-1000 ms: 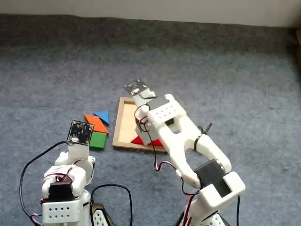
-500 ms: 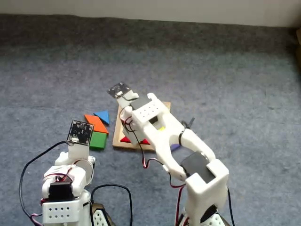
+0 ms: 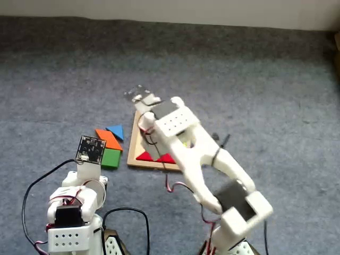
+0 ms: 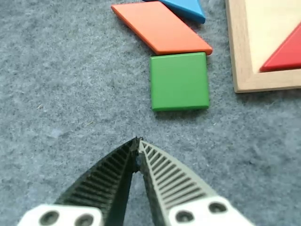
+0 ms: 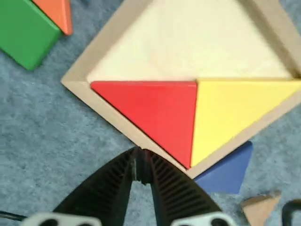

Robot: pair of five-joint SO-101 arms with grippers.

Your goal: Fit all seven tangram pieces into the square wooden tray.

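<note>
Grey carpet (image 3: 255,79); tray (image 3: 131,146); green square (image 3: 110,158)

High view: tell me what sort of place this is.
Probably an indoor robot workspace, on a floor or a covered table: grey carpet, a pale wall behind it, and a wooden tray for a puzzle.

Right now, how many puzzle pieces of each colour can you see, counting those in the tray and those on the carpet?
red piece: 1
yellow piece: 1
green piece: 1
orange piece: 1
light blue piece: 1
dark blue piece: 1
tan piece, partly cut off: 1
Total: 7
</note>
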